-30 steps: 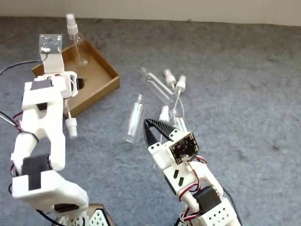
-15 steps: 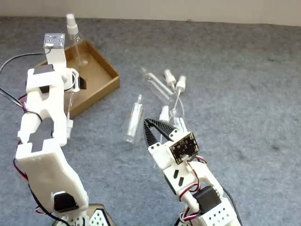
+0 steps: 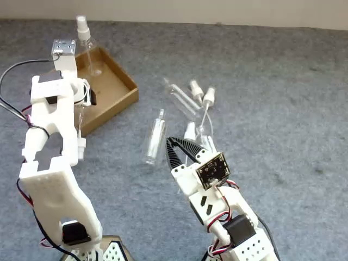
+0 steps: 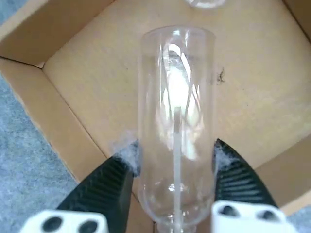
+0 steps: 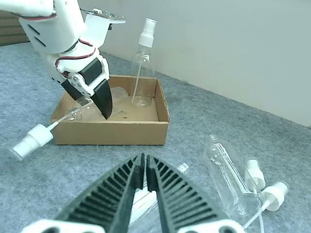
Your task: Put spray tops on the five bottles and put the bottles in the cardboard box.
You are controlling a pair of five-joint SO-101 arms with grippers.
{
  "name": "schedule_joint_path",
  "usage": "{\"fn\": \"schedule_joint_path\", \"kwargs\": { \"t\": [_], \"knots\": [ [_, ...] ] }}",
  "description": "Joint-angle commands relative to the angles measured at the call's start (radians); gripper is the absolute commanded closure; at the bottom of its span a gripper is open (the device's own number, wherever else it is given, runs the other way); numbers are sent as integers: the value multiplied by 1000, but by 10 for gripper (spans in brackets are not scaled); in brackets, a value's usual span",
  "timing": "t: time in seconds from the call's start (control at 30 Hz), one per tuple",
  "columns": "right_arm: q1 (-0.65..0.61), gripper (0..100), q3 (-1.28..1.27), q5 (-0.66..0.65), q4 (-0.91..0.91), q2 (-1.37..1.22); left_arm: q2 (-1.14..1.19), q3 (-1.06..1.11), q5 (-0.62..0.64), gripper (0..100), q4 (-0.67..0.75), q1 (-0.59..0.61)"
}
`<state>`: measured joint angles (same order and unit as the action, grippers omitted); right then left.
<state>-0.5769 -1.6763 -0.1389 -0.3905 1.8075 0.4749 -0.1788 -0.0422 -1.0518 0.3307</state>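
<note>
My left gripper (image 4: pixel 175 150) is shut on a clear bottle (image 4: pixel 177 111), held tilted over the cardboard box (image 3: pixel 117 89). Its white spray top (image 3: pixel 81 145) sticks out past the box's near wall. In the high view the left gripper (image 3: pixel 83 105) hangs at the box's near edge. A second bottle with a spray top (image 3: pixel 86 46) stands upright in the box's far corner. My right gripper (image 3: pixel 170 144) is shut with nothing in it, beside a topless bottle (image 3: pixel 154 136) lying on the carpet. Another bottle (image 3: pixel 182 98) and loose spray tops (image 3: pixel 209 97) lie beyond.
Grey carpet covers the table. More bottles and white spray tops (image 5: pixel 274 191) lie clustered just ahead of the right gripper (image 5: pixel 144 170). Open carpet stretches to the right of the cluster. A pale wall runs along the far edge.
The left arm has come down at the box. The right arm has not moved.
</note>
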Motion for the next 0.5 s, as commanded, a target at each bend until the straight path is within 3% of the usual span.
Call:
{"fn": "schedule_joint_path", "kwargs": {
  "t": [0.0,0.2,0.47],
  "knots": [
    [13,987,-131,-9,-7,8,-18,-53,0,919,-11,2],
    [13,987,-131,-9,-7,8,-21,-53,2,922,-20,1],
    [13,986,-133,-9,-7,8,-105,-108,6,922,-169,-68]
  ]
}}
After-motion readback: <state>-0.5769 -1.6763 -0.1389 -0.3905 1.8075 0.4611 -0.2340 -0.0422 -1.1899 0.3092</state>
